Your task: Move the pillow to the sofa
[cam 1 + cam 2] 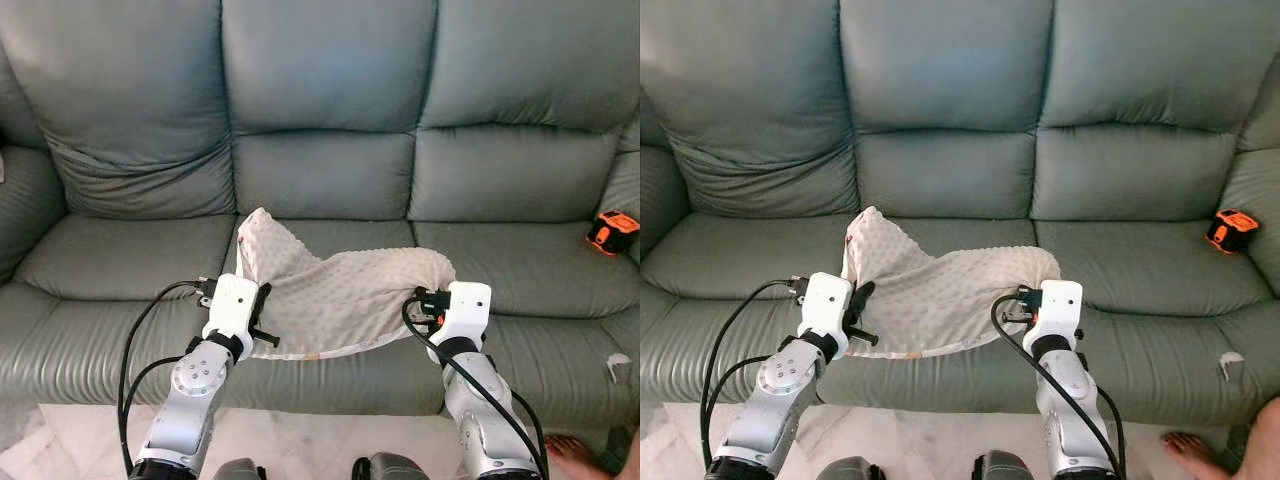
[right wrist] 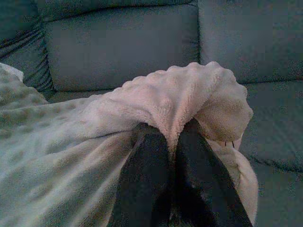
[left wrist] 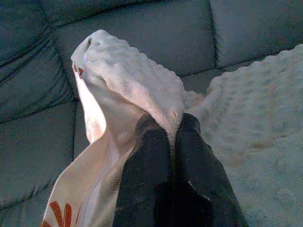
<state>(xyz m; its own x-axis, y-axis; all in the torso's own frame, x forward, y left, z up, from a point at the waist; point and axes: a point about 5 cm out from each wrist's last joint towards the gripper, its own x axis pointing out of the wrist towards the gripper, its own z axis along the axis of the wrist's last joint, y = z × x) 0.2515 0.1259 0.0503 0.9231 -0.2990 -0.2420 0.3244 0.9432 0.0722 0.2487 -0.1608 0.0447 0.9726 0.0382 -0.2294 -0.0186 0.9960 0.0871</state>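
Left eye view: a cream, bumpy-textured pillow (image 1: 340,295) is held between the two arms over the middle seat cushion of a grey-green leather sofa (image 1: 320,130). Its lower edge sags toward the front of the seat, and whether it touches the cushion cannot be told. One corner of the pillow stands up toward the backrest on the left side, and the opposite corner bulges near the right arm.

The left end effector (image 3: 173,130) is seen in the left wrist view with its two black fingers pressed together on a fold of the pillow's left edge; a pale underside with a red-orange mark is seen below the pinch. The right end effector (image 2: 174,135) is likewise closed on a bunched fold at the pillow's right corner, the fabric being gathered over the fingertips.

Black cables are looped from both silver forearms. An orange and black object (image 1: 612,232), too small to be identified with certainty, is lying on the right seat cushion, well apart from the pillow. A small pale scrap (image 1: 620,366) is seen at the front edge of the sofa on the far right. A person's bare foot (image 1: 1192,447) is resting on the light floor (image 1: 300,440) at the lower right.
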